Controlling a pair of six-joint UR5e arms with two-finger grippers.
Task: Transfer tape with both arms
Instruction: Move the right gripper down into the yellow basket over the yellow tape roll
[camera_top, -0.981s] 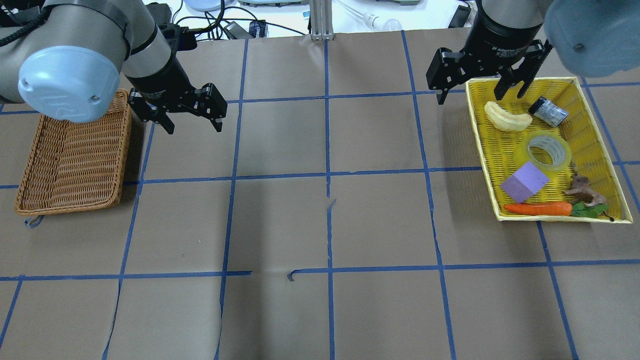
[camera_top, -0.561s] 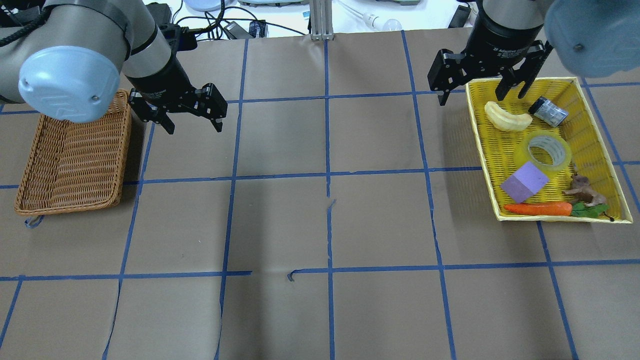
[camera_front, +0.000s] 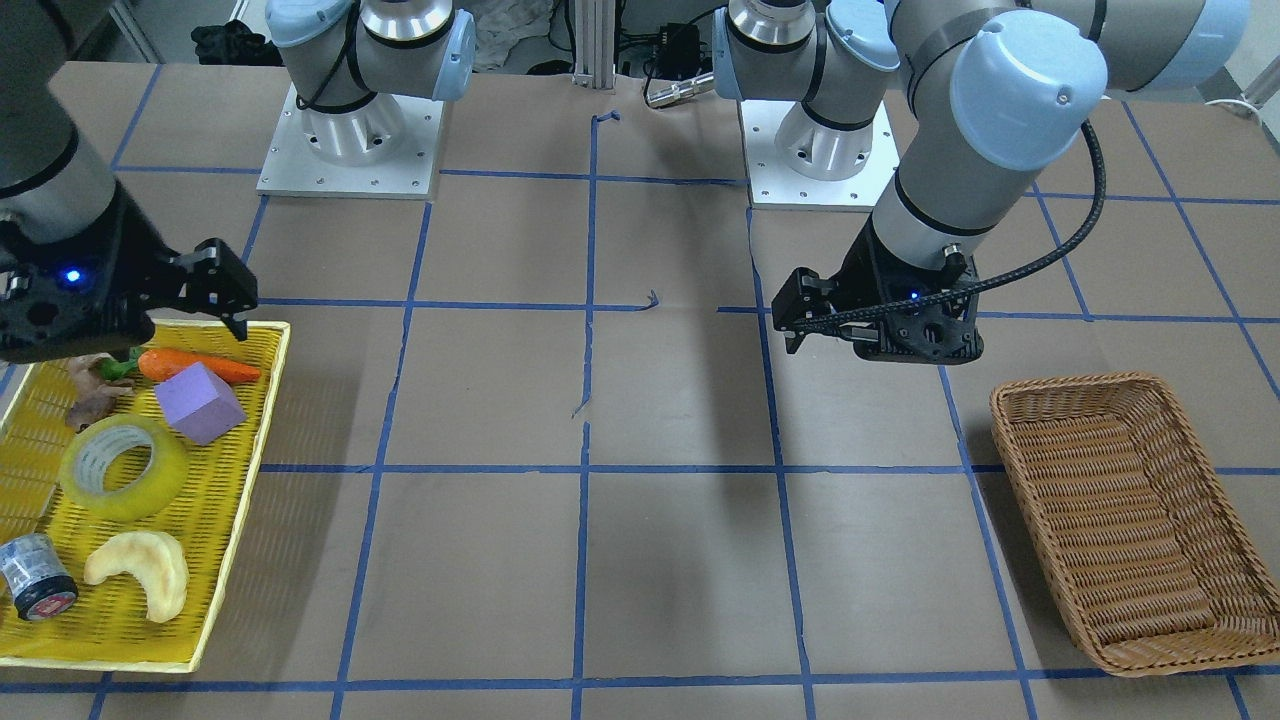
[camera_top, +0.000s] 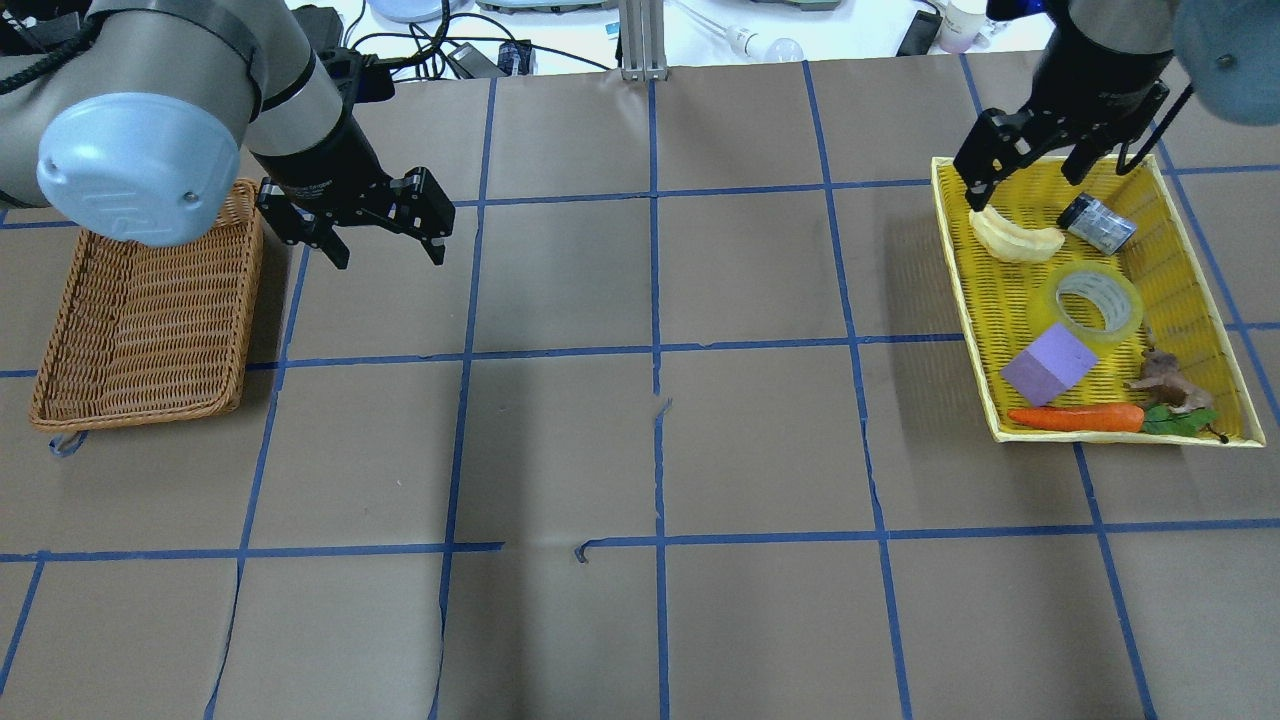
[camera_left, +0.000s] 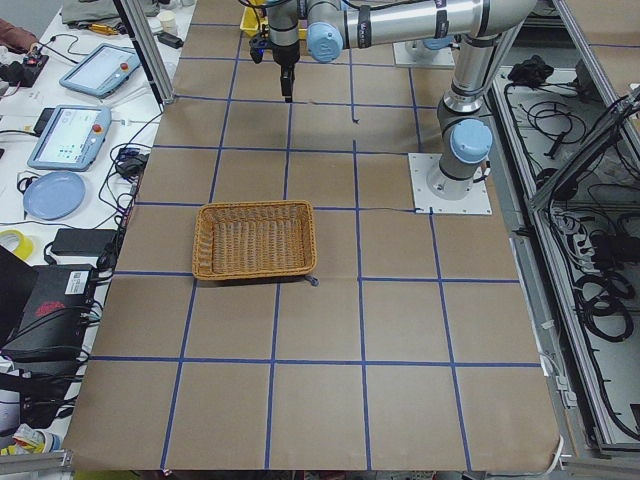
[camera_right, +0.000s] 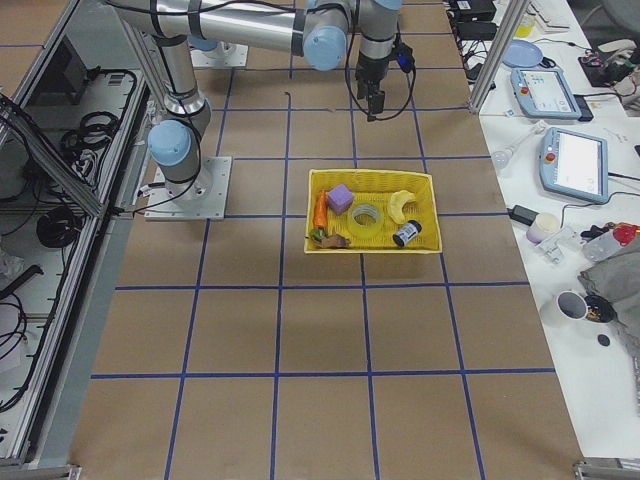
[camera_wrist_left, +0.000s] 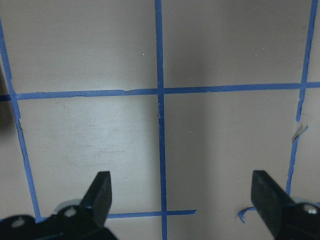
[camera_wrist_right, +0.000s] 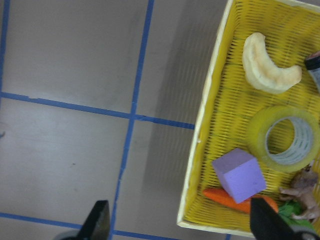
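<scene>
The right gripper (camera_top: 1023, 188), jaws spread and empty, hangs over the robot-side end of a yellow tray (camera_top: 990, 290), away from a pale crescent (camera_top: 1015, 238) and a small grey cylinder (camera_top: 1097, 222). The tape (camera_top: 1047, 310) lies flat on the tray's mesh floor, hole up: a glossy, translucent yellow ring around a grey-white core. It sits between the crescent and a purple cube (camera_top: 1048, 365), which it appears to touch, though the overhead view leaves that uncertain. A carrot (camera_top: 1075, 417) lies beyond the cube. Across the table, the left gripper (camera_top: 388, 258), jaws likewise apart and empty, hovers over bare paper beside a wicker basket (camera_top: 150, 320).
</scene>
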